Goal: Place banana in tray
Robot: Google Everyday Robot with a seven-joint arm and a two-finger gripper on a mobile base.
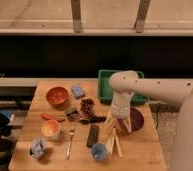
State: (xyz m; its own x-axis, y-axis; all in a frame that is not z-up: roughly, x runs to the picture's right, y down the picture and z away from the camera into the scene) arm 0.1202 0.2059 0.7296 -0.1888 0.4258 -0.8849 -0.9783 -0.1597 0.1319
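Hovering above the left rim of the purple bowl (136, 120), the tool (118, 122) points down at the tabletop (142, 150). Its two fingers (109, 120) are spread wide, with nothing between them. The white arm (155, 90) reaches in from the right of the purple bowl.

The banana (113, 142) lies flat on the tabletop just left of the purple bowl, on the side nearer the camera and near the tool. Contact between the two cannot be determined. The green tray (104, 82) sits directly behind the purple bowl, partly hidden by the arm. A dark brown bar (93, 135) lies further left of the purple bowl, beyond the banana.
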